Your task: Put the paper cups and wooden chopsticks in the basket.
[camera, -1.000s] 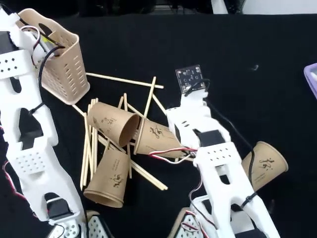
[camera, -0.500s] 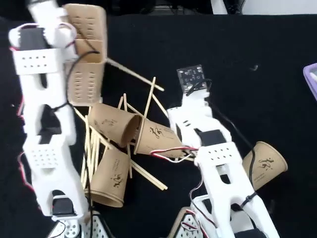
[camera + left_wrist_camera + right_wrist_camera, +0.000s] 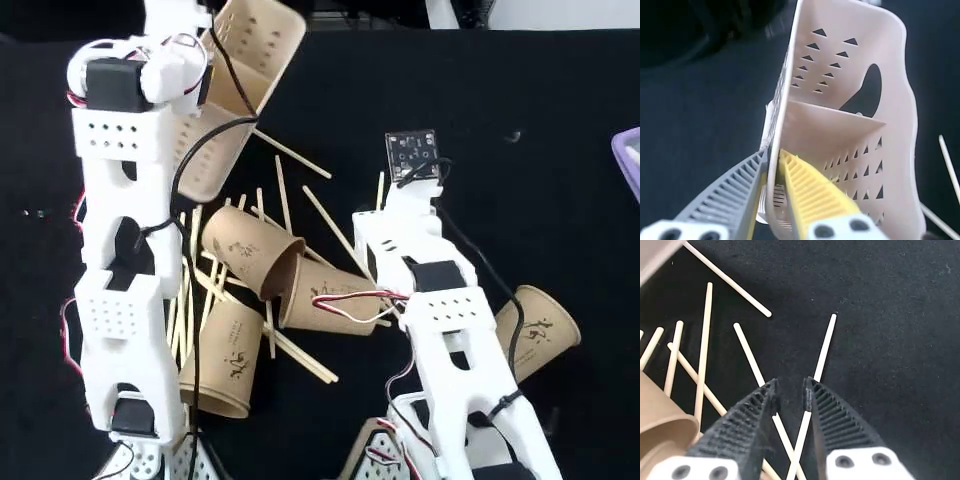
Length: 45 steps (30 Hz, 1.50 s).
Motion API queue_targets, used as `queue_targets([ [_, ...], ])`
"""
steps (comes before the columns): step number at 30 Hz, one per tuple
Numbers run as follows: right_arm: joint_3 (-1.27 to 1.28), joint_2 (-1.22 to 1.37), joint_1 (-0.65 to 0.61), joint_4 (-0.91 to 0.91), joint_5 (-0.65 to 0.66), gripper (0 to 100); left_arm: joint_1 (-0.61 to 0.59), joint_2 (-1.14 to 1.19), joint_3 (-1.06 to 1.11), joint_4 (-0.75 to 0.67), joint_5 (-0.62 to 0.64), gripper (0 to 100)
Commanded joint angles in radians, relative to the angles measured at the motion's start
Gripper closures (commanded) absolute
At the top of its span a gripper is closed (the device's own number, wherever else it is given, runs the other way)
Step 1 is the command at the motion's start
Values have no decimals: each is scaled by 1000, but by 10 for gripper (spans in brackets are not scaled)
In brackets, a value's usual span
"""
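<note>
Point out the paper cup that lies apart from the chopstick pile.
The cup lying alone on the black table, on the outer side of the right arm. The other three cups lie clustered among the chopsticks between the two arms.

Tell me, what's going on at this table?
Two robot arms are tidying up. The left arm's fingers clamp one wall of a beige perforated plastic basket, held tilted beside a heap of brown paper cups and wooden chopsticks on the black table. The right arm's fingers hang open over one chopstick. Nothing shows in the basket yet.
</note>
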Motion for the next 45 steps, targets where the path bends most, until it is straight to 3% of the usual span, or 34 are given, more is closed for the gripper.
queue_targets([
  [1,-22,-4,17,-23,-9,903,8,-15,-56,-124,-17,970],
  [8,-19,-4,17,-18,-9,903,16,64,-39,-342,-17,971],
  [20,-18,-4,15,-21,-9,903,88,213,-51,-562,-12,971],
  [23,-18,-4,15,-21,-9,903,81,215,-41,-526,-12,971],
  [32,-16,-4,15,-21,-9,903,33,203,-64,-219,-21,971],
  [38,-16,1,11,-21,-9,903,-35,212,-302,-48,-74,971],
  [45,-18,5,-28,-64,-5,903,-79,166,-306,26,-71,971],
])
